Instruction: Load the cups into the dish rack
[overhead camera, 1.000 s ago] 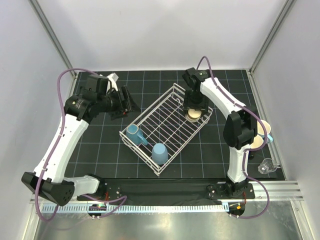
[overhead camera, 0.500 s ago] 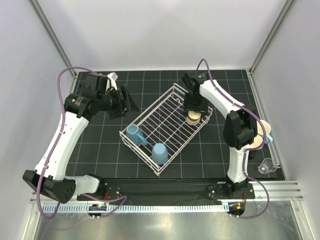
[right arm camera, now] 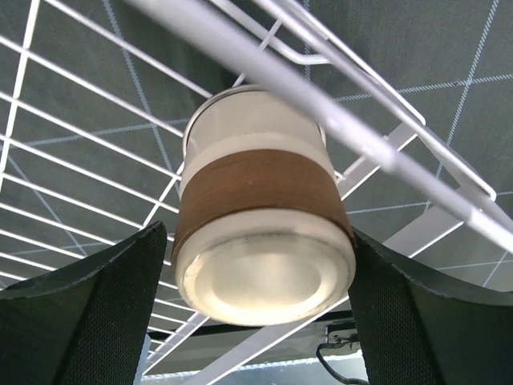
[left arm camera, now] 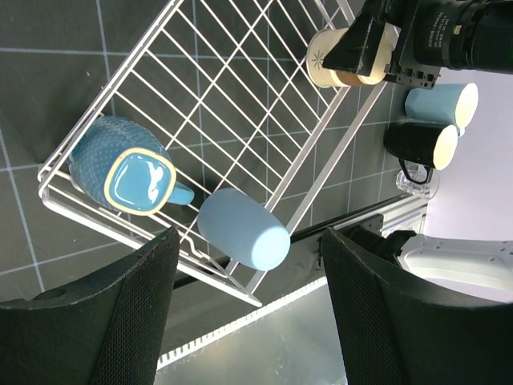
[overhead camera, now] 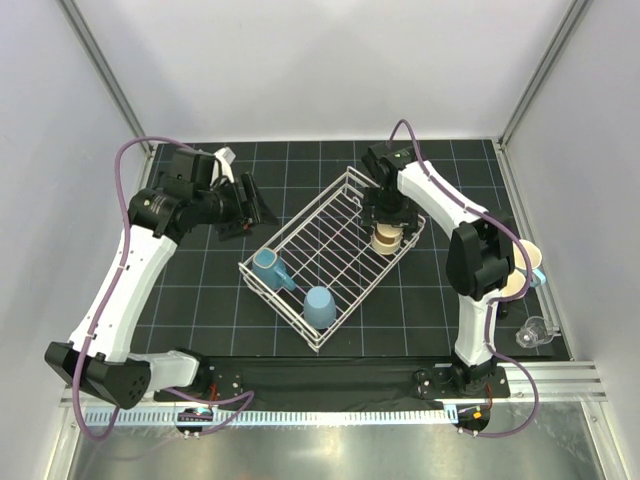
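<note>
Beige cup with a brown band (right arm camera: 256,192): mouth down, in the 2 o'clock corner of the white wire dish rack (overhead camera: 325,235), below the rim wire and close against it. We cannot tell whether it rests on the grid yet. The right end effector (right arm camera: 258,231) sits over it, fingers spread to the cup's width and, as far as we can judge, opening, so it is letting go of the cup. The left end effector (left arm camera: 248,234) hangs off the rack's 10 o'clock side, fingers apart, nothing between them.

Also in the rack: a blue dimpled mug with a handle (left arm camera: 128,172), mouth down, at the 9 o'clock corner, and a light blue tumbler (overhead camera: 320,306) toward 6 o'clock. Outside the rack, at 3 to 4 o'clock by the edge of the dark gridded bench (overhead camera: 200,300): a pale blue cup (left arm camera: 439,103), a dark cup (left arm camera: 421,144) and a clear glass (overhead camera: 535,332).

Risks, in our judgement:
- If the cup is let go while its lip sits on a side wire, it could tip over.
- Opening fingers could snag the rim wire, so a lift would drag the light rack and upset the mug.
- The right elbow is near the waiting cups and a swing could knock them.

Writing: we can read none. The left wrist view shows a star-like mark on the cup's lower face. We cannot tell whether it is print or glare.
</note>
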{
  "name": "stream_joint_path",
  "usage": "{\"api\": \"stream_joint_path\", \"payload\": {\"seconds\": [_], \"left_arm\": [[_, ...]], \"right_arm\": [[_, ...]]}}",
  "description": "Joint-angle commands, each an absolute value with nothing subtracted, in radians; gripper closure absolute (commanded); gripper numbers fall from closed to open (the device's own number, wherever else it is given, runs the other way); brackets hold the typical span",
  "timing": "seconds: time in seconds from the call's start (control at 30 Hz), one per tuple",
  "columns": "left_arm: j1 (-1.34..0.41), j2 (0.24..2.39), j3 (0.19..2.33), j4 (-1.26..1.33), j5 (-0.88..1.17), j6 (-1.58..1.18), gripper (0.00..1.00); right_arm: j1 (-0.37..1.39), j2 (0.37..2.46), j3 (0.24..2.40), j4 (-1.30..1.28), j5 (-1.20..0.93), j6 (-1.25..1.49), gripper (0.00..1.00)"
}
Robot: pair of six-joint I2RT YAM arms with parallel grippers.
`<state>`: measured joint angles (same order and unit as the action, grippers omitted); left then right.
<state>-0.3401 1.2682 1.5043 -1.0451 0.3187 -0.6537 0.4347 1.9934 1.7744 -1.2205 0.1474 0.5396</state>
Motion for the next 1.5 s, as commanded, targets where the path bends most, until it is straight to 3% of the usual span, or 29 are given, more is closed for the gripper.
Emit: {"api": "stream_joint_path", "payload": {"seconds": [0.0,0.27,0.57,0.87,1.03,1.47], "left_arm": [[-0.336,1.232,1.497,-1.025,0.347,-0.67,0.3],[-0.336,1.22,1.493,-1.026,0.341,-0.698,0.3],[-0.336,1.197,1.45,-0.962,0.411,-0.779,0.28],[-0.336,1.132,1.376,-0.896,0.451,-0.775,0.27],[-0.336,1.114,1.361,-0.997,0.456,-0.666,0.27],[-0.405,0.971,1.322,-1.011,0.385,-0.565,0.27]], "right_arm": [[0.449,1.898,1.819,-1.233,0.175,0.517,0.12],[0.471,1.79,1.911,-1.289,0.247,0.445,0.14],[0.431,1.579,1.807,-1.24,0.246,0.394,0.15],[0.244,1.43,1.695,-1.282,0.175,0.402,0.14],[0.074,1.382,1.649,-1.331,0.203,0.448,0.14],[-0.169,1.328,1.215,-1.2,0.181,0.357,0.18]]}}
